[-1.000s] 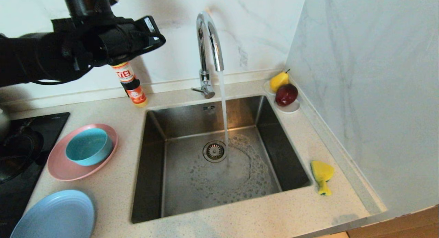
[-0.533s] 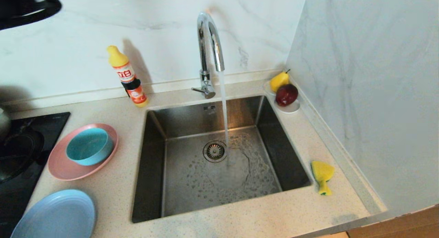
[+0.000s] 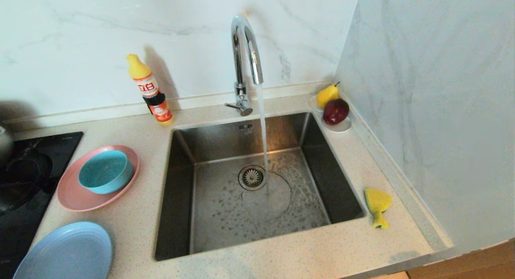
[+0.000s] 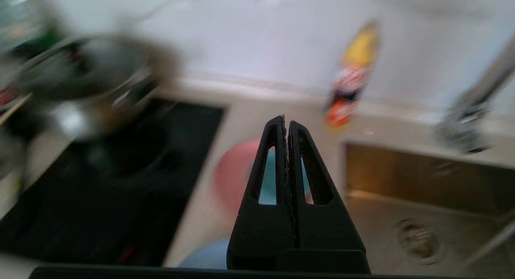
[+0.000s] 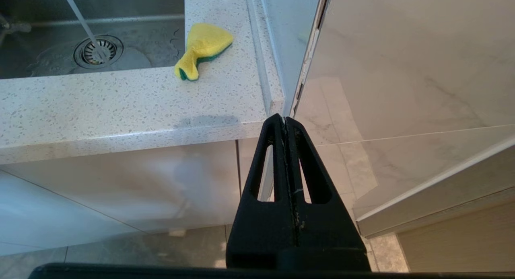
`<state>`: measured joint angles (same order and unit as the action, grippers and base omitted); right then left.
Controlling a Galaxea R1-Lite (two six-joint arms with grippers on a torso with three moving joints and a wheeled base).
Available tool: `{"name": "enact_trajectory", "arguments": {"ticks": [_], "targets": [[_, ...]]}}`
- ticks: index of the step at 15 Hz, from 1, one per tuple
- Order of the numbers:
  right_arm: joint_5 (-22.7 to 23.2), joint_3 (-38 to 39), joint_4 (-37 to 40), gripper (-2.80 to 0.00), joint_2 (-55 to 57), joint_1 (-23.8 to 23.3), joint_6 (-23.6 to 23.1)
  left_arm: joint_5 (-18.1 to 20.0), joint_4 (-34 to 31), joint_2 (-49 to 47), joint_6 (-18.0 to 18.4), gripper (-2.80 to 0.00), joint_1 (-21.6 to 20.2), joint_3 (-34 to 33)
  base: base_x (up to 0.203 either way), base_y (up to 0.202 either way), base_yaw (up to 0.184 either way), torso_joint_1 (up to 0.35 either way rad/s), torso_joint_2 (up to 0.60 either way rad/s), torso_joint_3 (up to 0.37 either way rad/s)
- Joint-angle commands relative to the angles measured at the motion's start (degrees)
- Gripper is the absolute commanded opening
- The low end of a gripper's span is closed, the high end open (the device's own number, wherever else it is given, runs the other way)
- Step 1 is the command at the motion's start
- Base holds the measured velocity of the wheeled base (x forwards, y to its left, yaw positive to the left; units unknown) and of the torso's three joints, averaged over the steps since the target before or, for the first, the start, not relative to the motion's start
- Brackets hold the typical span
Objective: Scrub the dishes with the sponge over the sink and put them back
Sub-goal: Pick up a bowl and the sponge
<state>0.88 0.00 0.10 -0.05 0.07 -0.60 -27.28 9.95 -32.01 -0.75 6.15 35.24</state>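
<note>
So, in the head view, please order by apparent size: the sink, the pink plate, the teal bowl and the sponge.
1. Sink, clearly the largest.
2. Pink plate.
3. Teal bowl, which sits on the pink plate.
4. Sponge, the smallest.

All four rest at about counter level, so nearness to the camera hardly affects this order.

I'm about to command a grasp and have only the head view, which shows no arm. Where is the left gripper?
Observer: The left gripper is shut and empty, above the counter, pointing toward the round pink plate.
Operator: And the right?
Observer: The right gripper is shut too, low in front of the white cabinet.
Operator: Does its camera see the sponge?
Observer: Yes, the yellow fish-shaped sponge lies on the speckled counter ahead of it.
</note>
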Motion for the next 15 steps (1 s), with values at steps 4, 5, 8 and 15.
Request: {"name": "enact_trajectory", "arguments": {"ticks": [4, 5, 8, 15], "targets": [[0.0, 0.0, 0.0, -2.80, 0.0, 0.0, 0.0, 2.0, 0.0, 25.4, 0.8, -2.80, -6.6, -27.0, 0.000, 0.000, 0.000, 0.000, 0.00, 0.000], [0.0, 0.0, 0.0, -2.80, 0.0, 0.0, 0.0, 6.0, -0.8, 29.3, 2.1, -2.80, -6.9, -30.9, 0.000, 0.000, 0.000, 0.000, 0.00, 0.000], [0.0, 0.0, 0.0, -2.80, 0.0, 0.0, 0.0, 25.7, -3.1, 31.9, 3.8, -2.80, -7.2, -35.8, 0.000, 0.000, 0.000, 0.000, 0.00, 0.000], [0.0, 0.0, 0.0, -2.80, 0.0, 0.0, 0.0, 28.9, -11.3, 31.9, 3.0, -2.80, -7.2, -35.2, 0.000, 0.000, 0.000, 0.000, 0.00, 0.000]]}}
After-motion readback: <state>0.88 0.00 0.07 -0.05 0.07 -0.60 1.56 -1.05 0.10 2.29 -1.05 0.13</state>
